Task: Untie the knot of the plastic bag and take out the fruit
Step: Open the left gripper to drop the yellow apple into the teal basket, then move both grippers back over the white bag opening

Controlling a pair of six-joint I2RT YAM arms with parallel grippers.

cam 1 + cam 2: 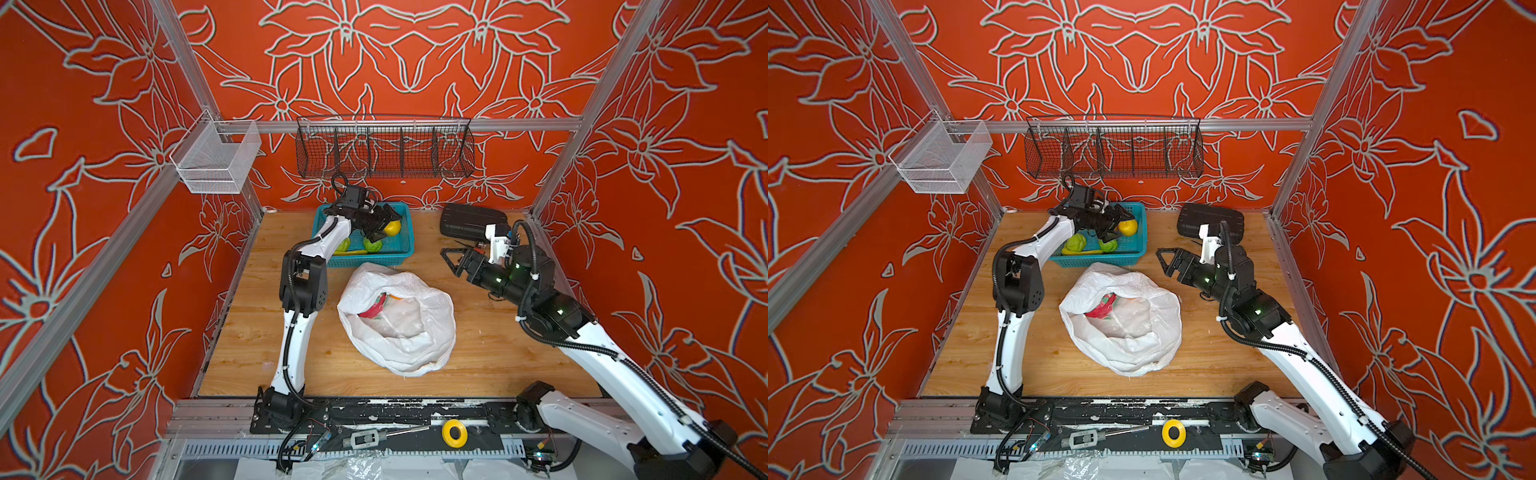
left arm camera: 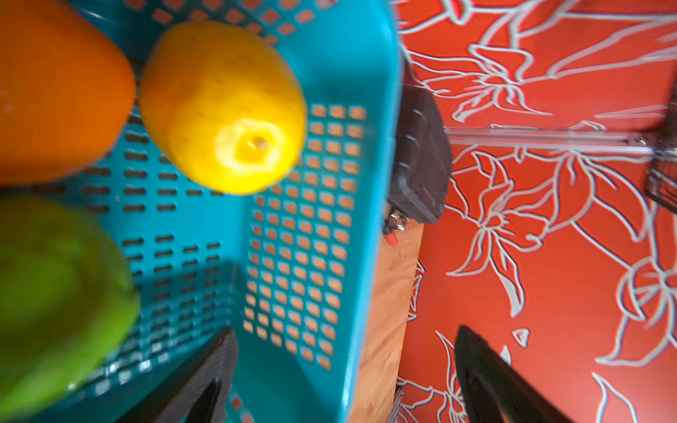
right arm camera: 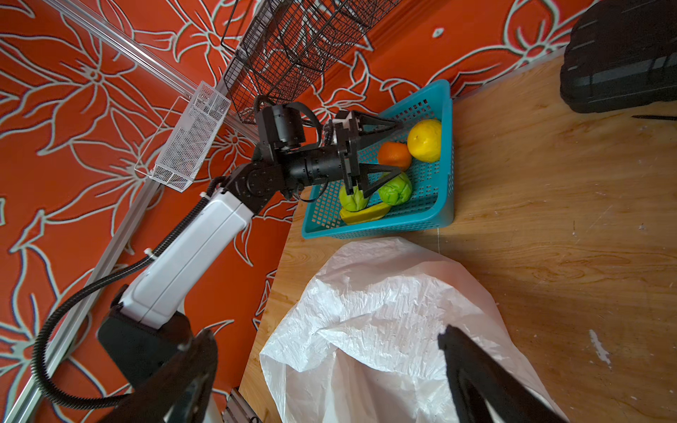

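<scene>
Mid-unloading: left gripper [image 3: 400,147] hung wide open, empty, over the basket [image 1: 409,239]; right gripper [image 1: 448,262] likewise gaped empty. The pink fruit [image 1: 371,310] in the bag [image 1: 419,347] looked next.

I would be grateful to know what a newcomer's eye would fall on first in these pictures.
Most likely the crinkly white plastic bag, lying open in the middle of the table with a pink-red dragon fruit showing inside. Next, the teal basket at the back, holding a yellow fruit, an orange and green ones, with the left gripper open over it. The right gripper hangs open beside the bag, all against red floral walls.
</scene>
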